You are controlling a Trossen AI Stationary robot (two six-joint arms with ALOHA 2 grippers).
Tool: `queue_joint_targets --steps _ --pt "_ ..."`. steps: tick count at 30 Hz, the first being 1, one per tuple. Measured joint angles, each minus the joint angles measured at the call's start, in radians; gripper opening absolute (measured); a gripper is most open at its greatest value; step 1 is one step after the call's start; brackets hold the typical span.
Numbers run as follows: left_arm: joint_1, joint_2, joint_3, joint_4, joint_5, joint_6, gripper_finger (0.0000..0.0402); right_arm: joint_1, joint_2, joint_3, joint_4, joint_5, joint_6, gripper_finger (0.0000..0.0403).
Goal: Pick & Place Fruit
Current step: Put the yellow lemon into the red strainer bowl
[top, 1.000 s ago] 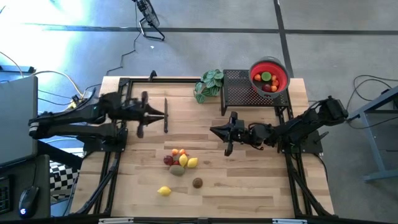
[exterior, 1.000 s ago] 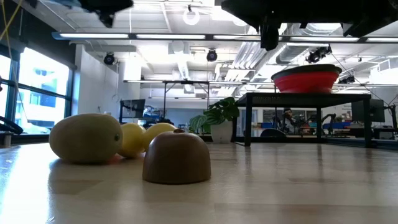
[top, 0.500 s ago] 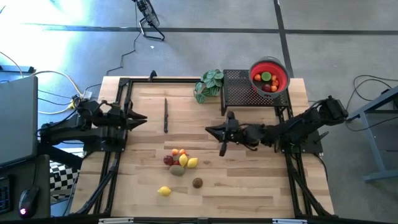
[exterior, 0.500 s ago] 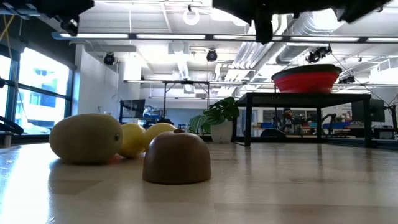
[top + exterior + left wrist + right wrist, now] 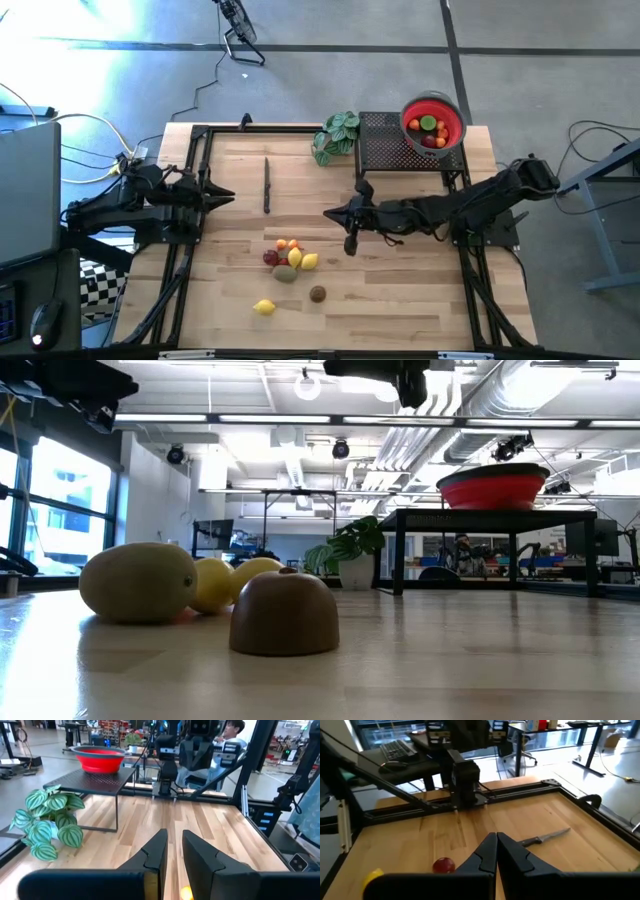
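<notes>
**Right arm lines up on the fruit pile**

Right gripper is out over the middle of the table, fingers pressed together with nothing between them — empty-handed and up in the air, well clear of the wood. Just ahead of its tips and a little toward the front edge lies the fruit: a tight cluster of orange, red, yellow and brown pieces, touching one another. Further off the same way sit two loners, a brown one and a yellow one, apart from the pile and from each other. From the right wrist view a red piece shows just beyond the fingertips, with a knife lying further across the boards.

Behind the gripper, back past its own arm, the red bowl stands up on a black rack and already holds a few pieces — so this looks like the reach for another pick, mid-task, with plenty left on the table.

Left gripper waits on the far side of the knife from the right one, fingers narrow, a slim gap between them, holding nothing.

Next move, by my reading: spread those fingers, drop over one piece at the pile's near edge, and close without scattering its neighbours.
</notes>
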Motion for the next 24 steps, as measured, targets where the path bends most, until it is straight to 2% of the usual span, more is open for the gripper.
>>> queue_joint_targets --steps 4,9,19,24 --pt "0.0 0.0 0.0 -0.001 0.0 -0.004 0.0054 0.004 0.0 0.008 -0.01 -0.009 -0.014 0.0003" --pt "0.0 0.0 0.0 -0.001 0.0 -0.006 0.0054 0.001 0.0 0.008 -0.041 -0.049 -0.12 0.0003" --pt "0.0 0.0 0.0 -0.001 0.0 -0.005 0.0054 -0.057 0.0 0.008 -0.056 -0.289 -0.232 0.0003" --pt "0.0 0.0 0.0 -0.001 0.0 -0.003 0.0054 -0.083 0.0 0.008 -0.056 -0.339 -0.223 0.0003"
